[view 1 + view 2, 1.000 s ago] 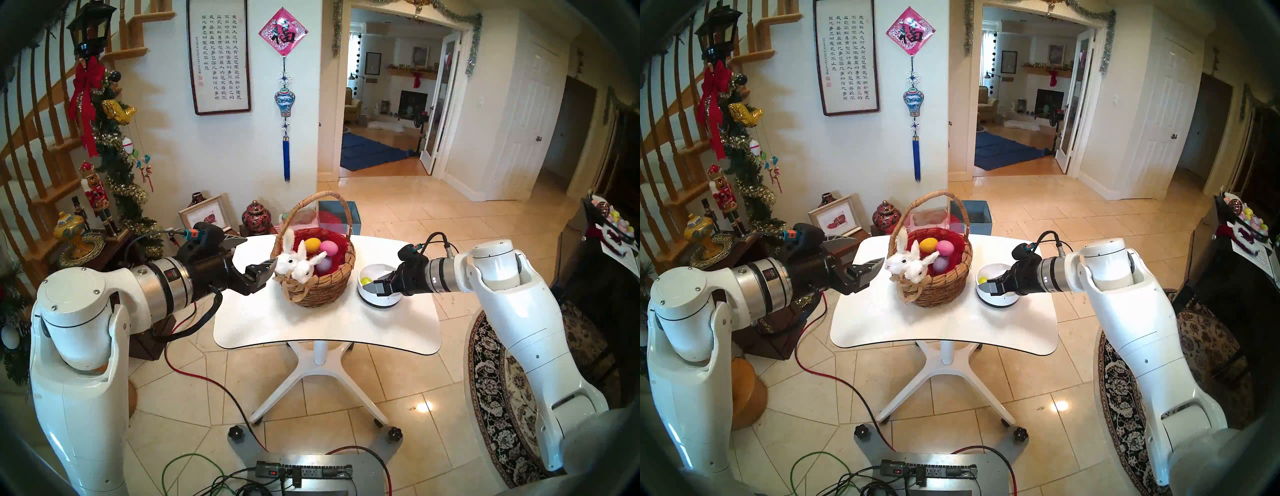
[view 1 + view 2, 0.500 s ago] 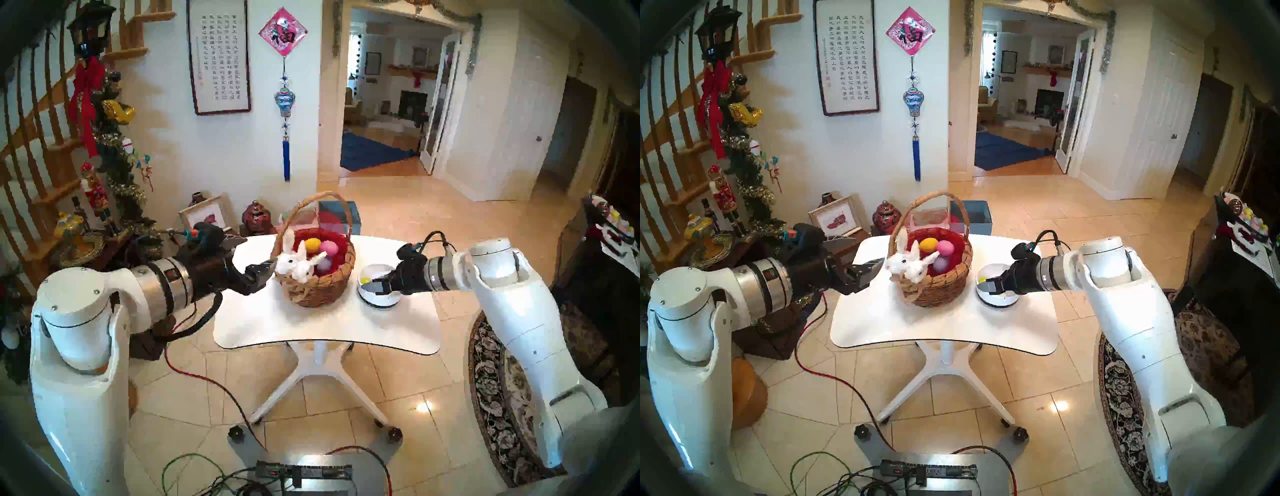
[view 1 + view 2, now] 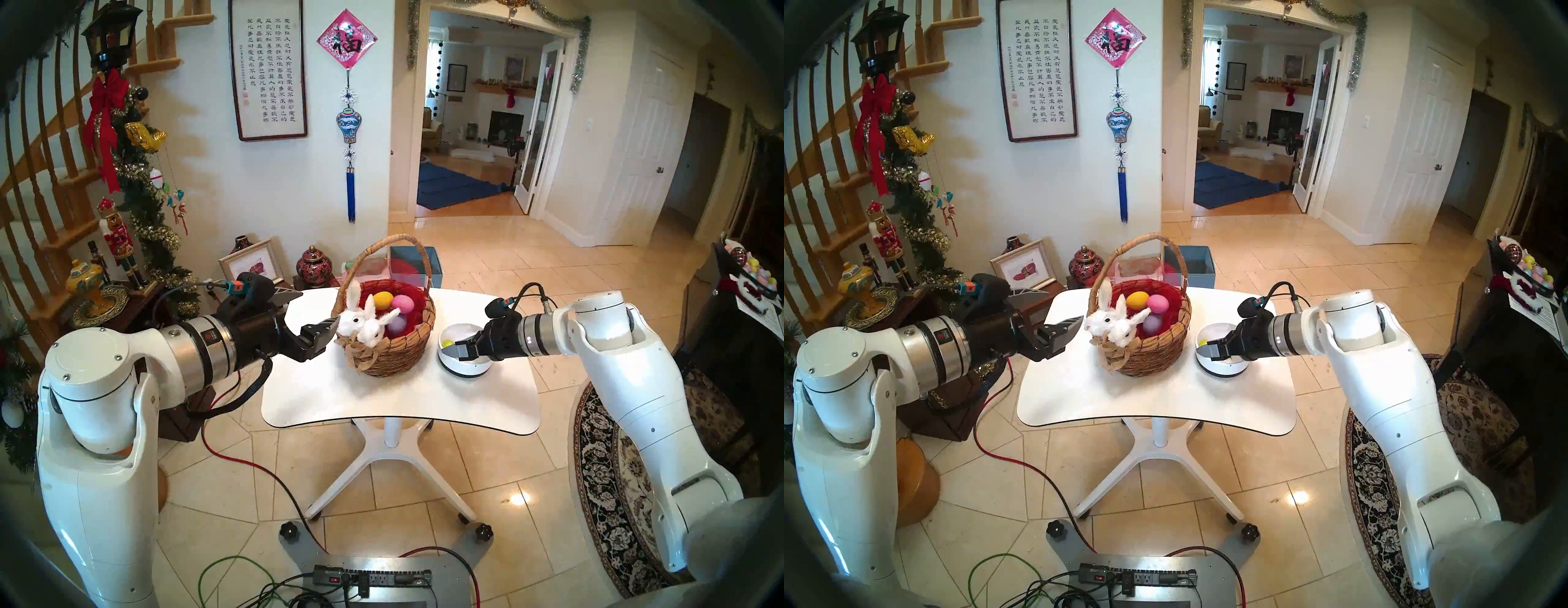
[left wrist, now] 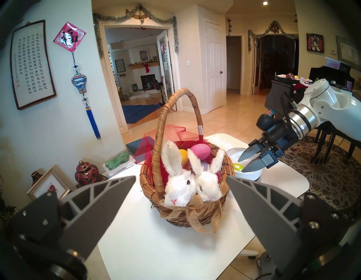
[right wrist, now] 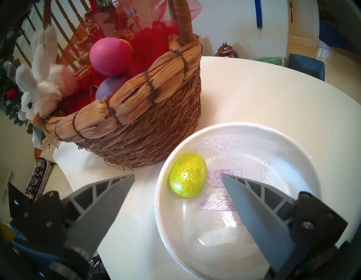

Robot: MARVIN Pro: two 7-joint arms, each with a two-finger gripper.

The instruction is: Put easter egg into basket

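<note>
A glittery yellow-green easter egg (image 5: 187, 176) lies in a small white bowl (image 5: 254, 129) at the table's right. My right gripper (image 5: 177, 176) hangs open just above the bowl. One finger stands outside the rim and the other over the bowl's inside, with the egg (image 3: 446, 343) ahead between the tips, untouched. Left of the bowl (image 3: 462, 369) stands the brown wicker basket (image 3: 388, 348) with its tall handle, red lining and two white bunnies. It holds a yellow, a pink and a purple egg. My left gripper (image 4: 180, 177) stays open and empty beside the bunnies.
The basket and bowl share a small white pedestal table (image 3: 382, 403). A blue box (image 3: 428, 259), a red jar (image 3: 313, 265) and a framed picture (image 3: 250, 263) sit behind it. A patterned rug (image 3: 611, 488) lies right, a power strip (image 3: 373, 579) near me.
My right gripper has crept slightly further over the bowl toward the egg. The left arm, basket and bowl have not moved.
</note>
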